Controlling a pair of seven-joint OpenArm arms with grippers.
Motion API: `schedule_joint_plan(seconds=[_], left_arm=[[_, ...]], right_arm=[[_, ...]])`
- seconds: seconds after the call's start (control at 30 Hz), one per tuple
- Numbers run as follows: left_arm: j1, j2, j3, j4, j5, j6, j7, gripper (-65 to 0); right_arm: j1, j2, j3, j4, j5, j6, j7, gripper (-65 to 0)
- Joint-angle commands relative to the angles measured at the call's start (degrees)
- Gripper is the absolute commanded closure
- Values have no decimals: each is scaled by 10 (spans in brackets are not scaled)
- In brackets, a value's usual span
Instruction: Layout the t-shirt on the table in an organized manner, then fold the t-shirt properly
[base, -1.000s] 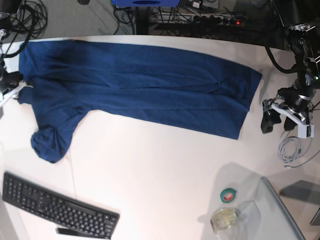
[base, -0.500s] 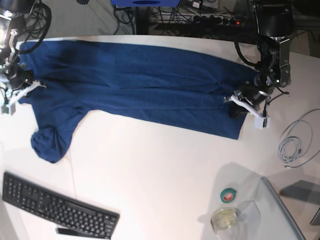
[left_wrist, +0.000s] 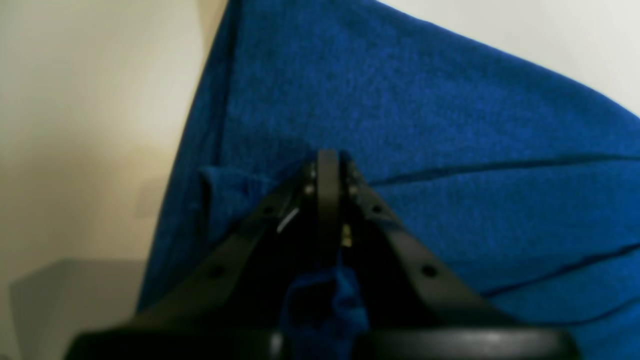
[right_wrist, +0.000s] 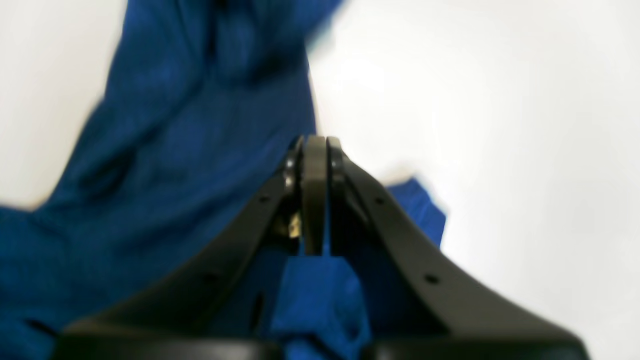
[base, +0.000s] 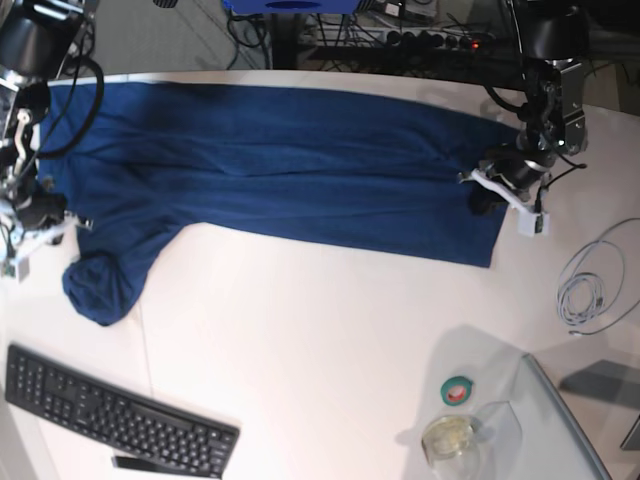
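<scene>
T-shirt (base: 270, 170): dark blue, spread in a long band across the far half of the table (base: 300, 340), running from the far left edge to the right side, its near edge slanting.
T-shirt sleeve: one sleeve hangs toward the near left and ends in a bunched, rounded lump beside the left edge of the table.
Left gripper (left_wrist: 327, 160): at the shirt's right end in the base view; jaws pressed together with a tuft of blue cloth pinched between them, folds of fabric stretching away beyond the tips.
Right gripper (right_wrist: 314, 145): at the shirt's left edge in the base view, just above the bunched sleeve; jaws closed but empty, moving over the blue cloth; the wrist picture is blurred.
Keyboard (base: 115, 415): black, on the near left of the table, well apart from the shirt.
Tape roll (base: 458, 390): green with red centre, near right, beside a small clear dish (base: 450, 437).
Cable (base: 590, 290): white coil at the right edge, near the left arm.
</scene>
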Motion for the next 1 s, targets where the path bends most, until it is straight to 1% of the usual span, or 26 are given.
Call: schedule_joint_plan(seconds=[0.0, 0.07, 0.13, 0.17, 0.2, 0.33, 0.47, 0.57, 0.7, 0.8, 0.9, 0.93, 0.97], left_arm=[[2, -8, -7, 18, 7, 7, 6, 0], [3, -8, -18, 41, 6, 7, 8, 0], [14, -8, -32, 66, 5, 7, 9, 0], [17, -8, -39, 79, 5, 7, 9, 0], [22, -8, -43, 92, 5, 7, 9, 0], [24, -8, -47, 124, 5, 7, 9, 0], [40, -10, -48, 149, 4, 7, 9, 0], [57, -8, -69, 165, 4, 6, 9, 0], [69, 2, -109, 175, 4, 4, 9, 0], [72, 2, -127, 175, 4, 4, 9, 0], [73, 0, -132, 170, 4, 4, 9, 0], [75, 0, -137, 170, 4, 4, 9, 0], [78, 0, -141, 170, 4, 4, 9, 0]], right_arm=[[29, 10, -4, -1, 2, 2, 11, -56], [64, 27, -23, -36, 2, 2, 11, -149], [101, 39, -60, -86, 2, 1, 12, -248], [115, 41, -74, -103, 2, 1, 12, -281], [125, 45, -88, -115, 2, 0, 12, -297], [147, 48, -138, -119, 2, 0, 12, -297], [157, 51, -203, -107, 2, 0, 12, -297], [176, 51, -226, -126, 2, 0, 18, -297], [209, 51, -232, -196, 2, -1, 59, -297], [230, 51, -232, -250, 2, -1, 68, -297], [234, 50, -232, -270, 2, -1, 81, -297], [234, 50, -232, -270, 2, -1, 81, -293], [234, 49, -232, -270, 2, -1, 80, -272]])
